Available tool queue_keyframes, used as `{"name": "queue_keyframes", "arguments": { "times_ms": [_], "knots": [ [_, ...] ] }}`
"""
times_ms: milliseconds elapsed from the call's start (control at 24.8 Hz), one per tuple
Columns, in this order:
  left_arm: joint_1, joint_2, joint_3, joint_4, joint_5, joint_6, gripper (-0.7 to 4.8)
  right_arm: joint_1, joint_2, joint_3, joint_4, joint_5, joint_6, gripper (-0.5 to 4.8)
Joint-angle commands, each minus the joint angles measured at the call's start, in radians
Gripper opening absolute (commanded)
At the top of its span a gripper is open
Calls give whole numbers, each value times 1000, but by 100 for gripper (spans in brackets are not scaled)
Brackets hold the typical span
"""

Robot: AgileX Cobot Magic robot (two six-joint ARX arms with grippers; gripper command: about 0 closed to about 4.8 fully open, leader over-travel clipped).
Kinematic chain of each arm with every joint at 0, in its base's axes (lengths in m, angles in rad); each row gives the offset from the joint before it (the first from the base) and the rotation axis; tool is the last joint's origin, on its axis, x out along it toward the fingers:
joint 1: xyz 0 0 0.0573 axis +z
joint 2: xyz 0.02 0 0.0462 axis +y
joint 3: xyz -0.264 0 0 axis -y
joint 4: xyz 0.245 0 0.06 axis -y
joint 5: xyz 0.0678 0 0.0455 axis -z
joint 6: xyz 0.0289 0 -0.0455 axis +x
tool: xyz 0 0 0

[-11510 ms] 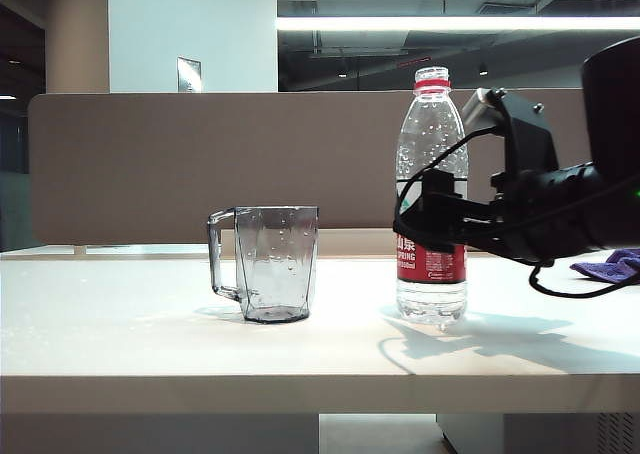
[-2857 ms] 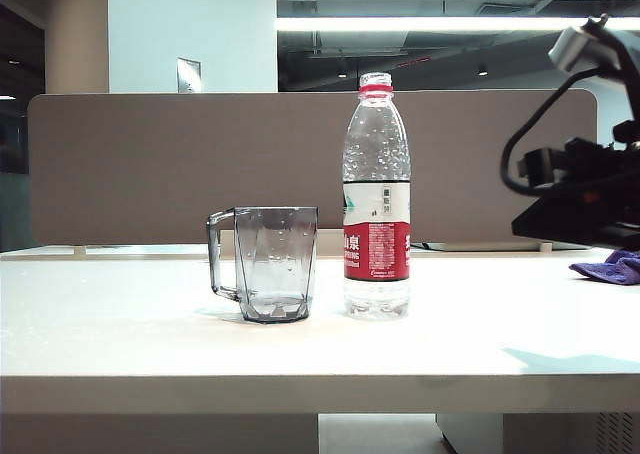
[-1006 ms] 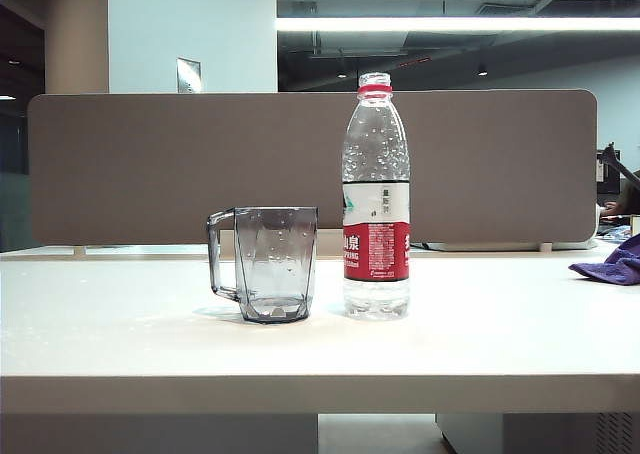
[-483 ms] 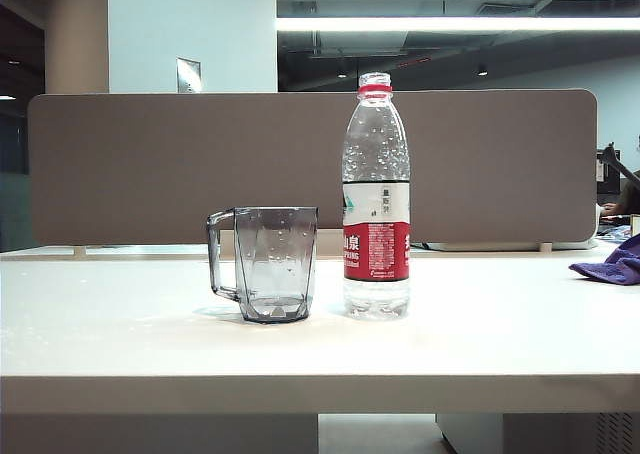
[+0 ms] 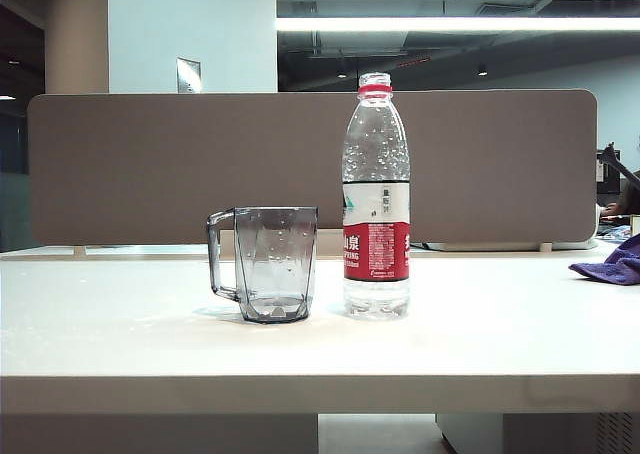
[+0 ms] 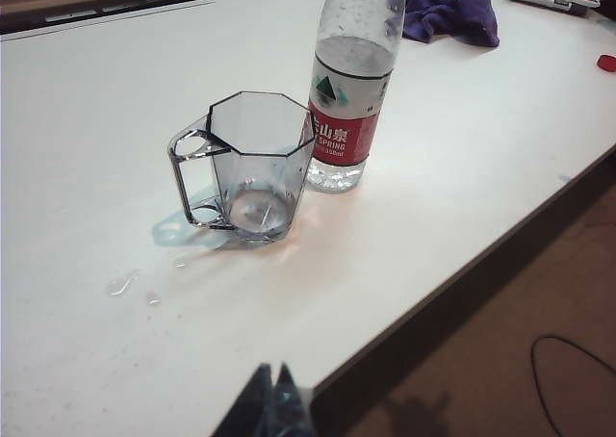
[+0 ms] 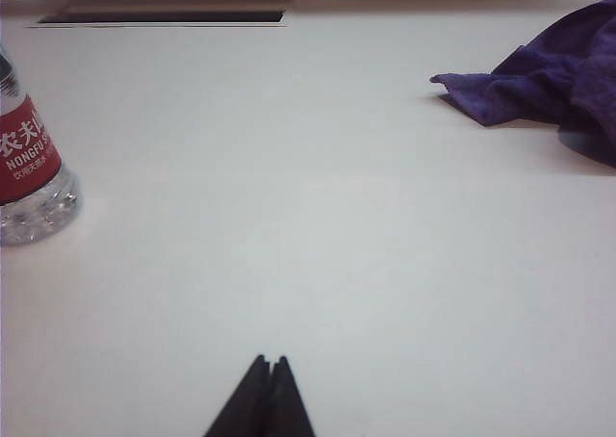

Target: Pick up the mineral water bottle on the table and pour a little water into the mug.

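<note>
While neither arm shows in the exterior view, the mineral water bottle (image 5: 376, 199) stands upright on the table (image 5: 300, 349), uncapped, its red neck ring at the top and the red-and-white label round its middle. Just beside it, on the left from where I'm standing, sits the mug (image 5: 265, 263), upright too, handle pointing away from the bottle. A narrow gap separates them; they're not touching.

Down in the left wrist view, the mug (image 6: 248, 166) has a shallow pool of water (image 6: 256, 211) at its bottom, and a few droplets (image 6: 122, 283) lie on the tabletop (image 6: 87, 129) nearby. The bottle (image 6: 352, 76) sits right behind it. The left gripper (image 6: 272, 405) hangs near the table's front edge, well clear of both, its jaws pressed together on nothing.

Over on the other side, the right gripper (image 7: 262, 403) is low above bare tabletop (image 7: 308, 225), jaws closed tight and empty. The bottle's base (image 7: 31, 177) is well off to one side of it, and a purple cloth (image 7: 553, 76) lies crumpled toward the far side.
</note>
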Motion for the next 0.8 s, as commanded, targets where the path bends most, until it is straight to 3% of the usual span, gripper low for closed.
{"name": "queue_keyframes", "arguments": {
  "times_ms": [40, 805],
  "knots": [
    [1, -1, 3, 6, 0, 1, -5, -1, -35, -7, 11, -5, -9, -4],
    [-6, -14, 2, 5, -2, 1, -5, 0, -34, -7, 12, -5, -9, -4]
  ]
}}
